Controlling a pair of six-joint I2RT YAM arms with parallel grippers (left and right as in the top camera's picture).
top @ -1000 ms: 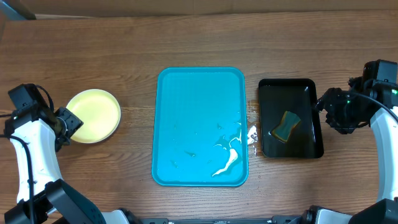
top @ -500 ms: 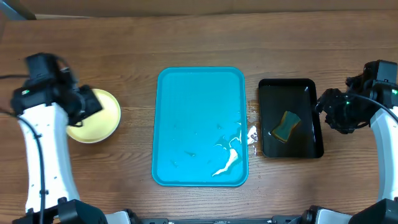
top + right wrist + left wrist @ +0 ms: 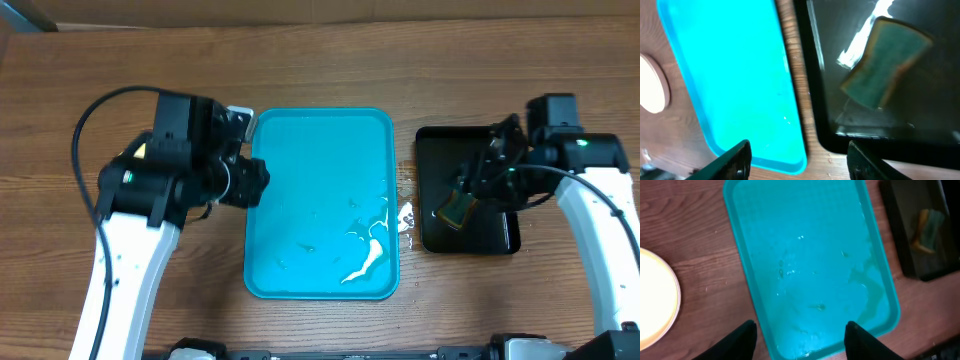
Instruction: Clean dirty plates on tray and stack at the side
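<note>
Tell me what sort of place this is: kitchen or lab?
Probably a lab bench staged as a dishwashing station, not a real kitchen: a bare wooden table, a wet turquoise tray, and a sponge lying in a black tray. No sink in view.

Tray (image 3: pixel 320 150) seen in bright turquoise, streaked with white near one corner, smaller tray (image 3: pixel 435 170) shown in glossy black, sponge (image 3: pixel 885 62) coloured green over tan, plate (image 3: pixel 655 305) tinted pale cream-yellow, table (image 3: pixel 320 60) patterned in brown wood grain

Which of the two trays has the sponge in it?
The smaller black tray on the right; the sponge lies in it. The turquoise tray holds only wet streaks.
</note>
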